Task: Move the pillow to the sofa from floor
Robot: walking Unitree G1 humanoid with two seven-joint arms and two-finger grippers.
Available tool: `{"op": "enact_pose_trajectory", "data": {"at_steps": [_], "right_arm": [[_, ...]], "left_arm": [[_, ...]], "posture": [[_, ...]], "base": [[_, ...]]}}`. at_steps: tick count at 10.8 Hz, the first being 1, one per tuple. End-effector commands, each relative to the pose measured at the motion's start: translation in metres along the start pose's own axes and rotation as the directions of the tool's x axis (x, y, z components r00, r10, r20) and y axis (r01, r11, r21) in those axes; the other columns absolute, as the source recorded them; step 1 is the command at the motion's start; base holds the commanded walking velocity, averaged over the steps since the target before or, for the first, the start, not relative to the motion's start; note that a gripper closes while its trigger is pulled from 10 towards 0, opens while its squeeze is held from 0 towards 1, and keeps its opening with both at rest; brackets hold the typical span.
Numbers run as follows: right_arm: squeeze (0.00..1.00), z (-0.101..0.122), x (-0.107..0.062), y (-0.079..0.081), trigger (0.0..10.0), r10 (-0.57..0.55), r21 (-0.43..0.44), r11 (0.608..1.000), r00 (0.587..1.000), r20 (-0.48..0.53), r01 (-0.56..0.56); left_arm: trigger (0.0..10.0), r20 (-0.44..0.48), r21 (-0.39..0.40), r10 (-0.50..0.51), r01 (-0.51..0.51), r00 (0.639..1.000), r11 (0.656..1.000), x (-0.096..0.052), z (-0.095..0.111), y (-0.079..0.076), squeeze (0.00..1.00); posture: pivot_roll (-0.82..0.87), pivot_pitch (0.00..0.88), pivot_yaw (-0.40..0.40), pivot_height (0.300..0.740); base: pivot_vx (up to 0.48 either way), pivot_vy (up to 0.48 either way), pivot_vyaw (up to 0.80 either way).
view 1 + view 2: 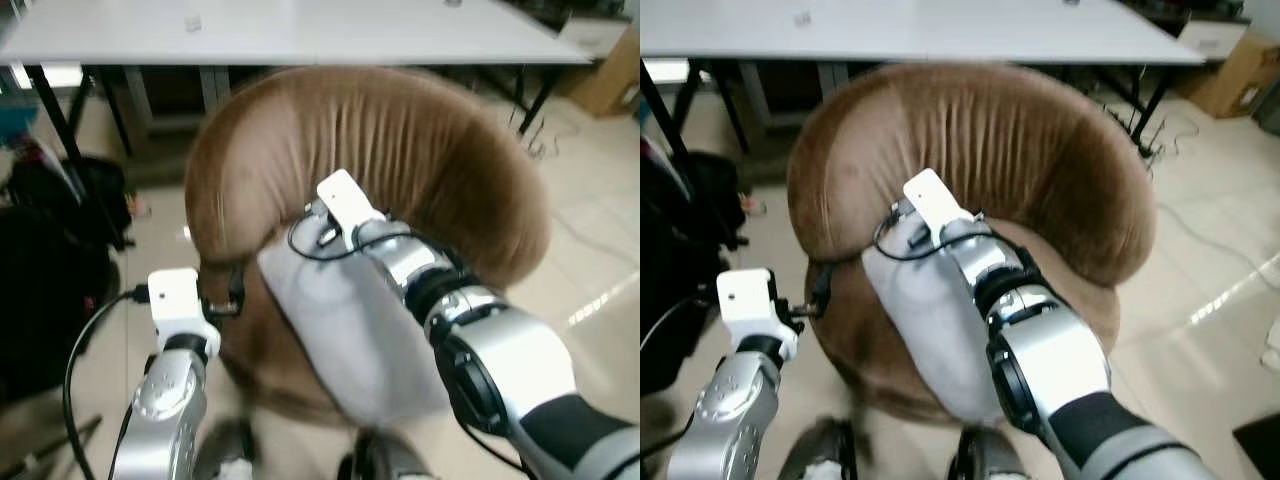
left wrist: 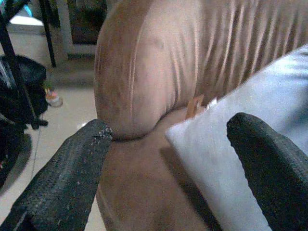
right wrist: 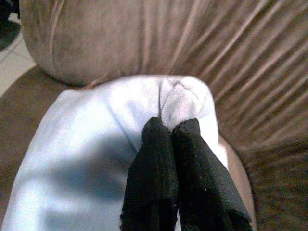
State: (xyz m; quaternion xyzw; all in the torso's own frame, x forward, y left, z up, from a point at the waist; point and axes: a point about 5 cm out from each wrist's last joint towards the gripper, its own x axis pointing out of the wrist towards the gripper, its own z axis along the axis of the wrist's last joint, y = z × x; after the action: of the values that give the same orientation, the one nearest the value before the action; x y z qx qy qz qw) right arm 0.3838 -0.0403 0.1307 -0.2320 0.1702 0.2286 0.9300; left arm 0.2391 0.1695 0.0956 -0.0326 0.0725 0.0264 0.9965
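Note:
A light grey pillow (image 1: 340,335) hangs tilted over the seat of a round brown sofa chair (image 1: 400,150). Its top corner is pinched in my right gripper (image 3: 171,126), which is shut on the fabric close to the ribbed backrest. In the right wrist view the pillow (image 3: 96,144) spreads below the black fingers (image 3: 149,163). My left gripper (image 2: 168,127) stands open at the sofa's left armrest (image 2: 130,86), with the pillow's near corner (image 2: 231,159) between and beyond its fingers, untouched. In the eye views my left gripper (image 1: 225,292) sits beside the chair's left edge.
A white table (image 1: 300,30) stands right behind the sofa on black legs. A black bag (image 1: 50,270) lies on the floor to the left. A cardboard box (image 1: 610,75) and cables (image 1: 535,140) are at the back right. Tiled floor (image 1: 600,260) lies to the right.

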Motion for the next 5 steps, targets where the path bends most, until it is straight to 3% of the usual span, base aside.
{"op": "enact_pose_trajectory", "data": {"at_steps": [1,5], "right_arm": [[0.0,-0.0063,-0.0006,-0.0033,10.0,-0.005,-0.004,1.0,1.0,-0.021,0.005],[0.0,-0.0065,-0.0006,-0.003,10.0,-0.011,-0.011,1.0,1.0,-0.019,0.011]], "left_arm": [[10.0,0.004,0.005,-0.007,0.007,1.0,1.0,-0.0004,0.0006,-0.0033,0.0],[10.0,0.0,0.005,-0.003,0.003,1.0,1.0,-0.0017,-0.0007,-0.0042,0.0]], "posture": [[0.08,0.0,-0.132,0.616],[0.09,0.0,-0.138,0.563]], "base": [[0.0,0.0,0.0],[0.0,0.0,0.0]]}}
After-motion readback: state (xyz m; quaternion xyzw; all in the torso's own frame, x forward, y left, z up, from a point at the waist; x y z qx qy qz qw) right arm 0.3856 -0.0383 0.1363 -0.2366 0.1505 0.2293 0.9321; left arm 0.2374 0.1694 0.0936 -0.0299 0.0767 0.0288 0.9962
